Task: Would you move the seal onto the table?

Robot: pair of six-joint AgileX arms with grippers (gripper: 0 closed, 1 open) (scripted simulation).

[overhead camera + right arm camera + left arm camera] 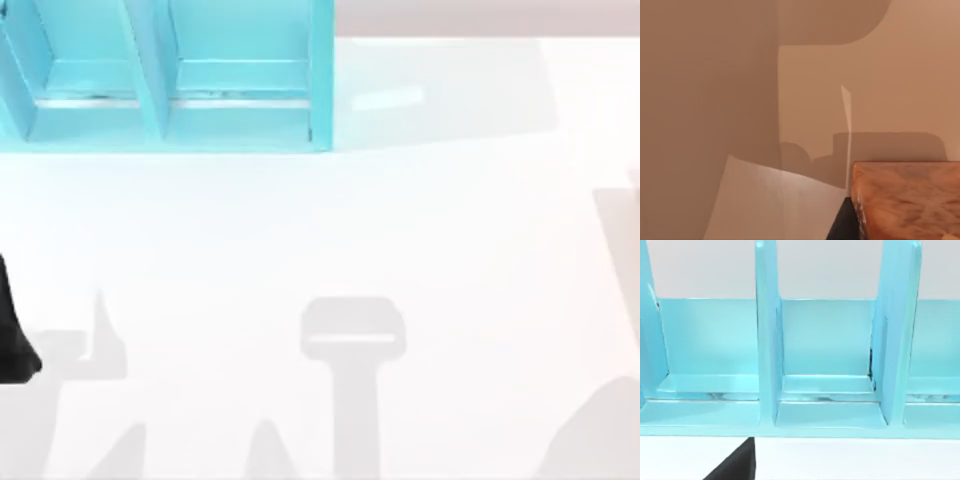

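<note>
White table (420,230) is taking up most of the top view, with grey arm shadows lying across its near part. Turquoise shelf unit (170,80) is standing at the far left of the table, open compartments facing the near side. A bit of black arm (12,340) is poking in at the left edge of the top view; that is the left arm, well apart from the shelf unit.

Left wrist view is looking straight into the shelf unit (830,365): upright dividers, bare compartment floors, white table (855,460) in front. A black piece (737,465), probably part of the left gripper, is sitting at the edge of that view; jaw state can't be told.

Right wrist view is showing a glossy orange-amber block, likely the seal (910,200), very close to the camera, with a dark part (842,222) just beside it. Whether the right gripper is holding it, and how its jaws are standing, can't be told. Pale surface with shadows is lying behind it.
</note>
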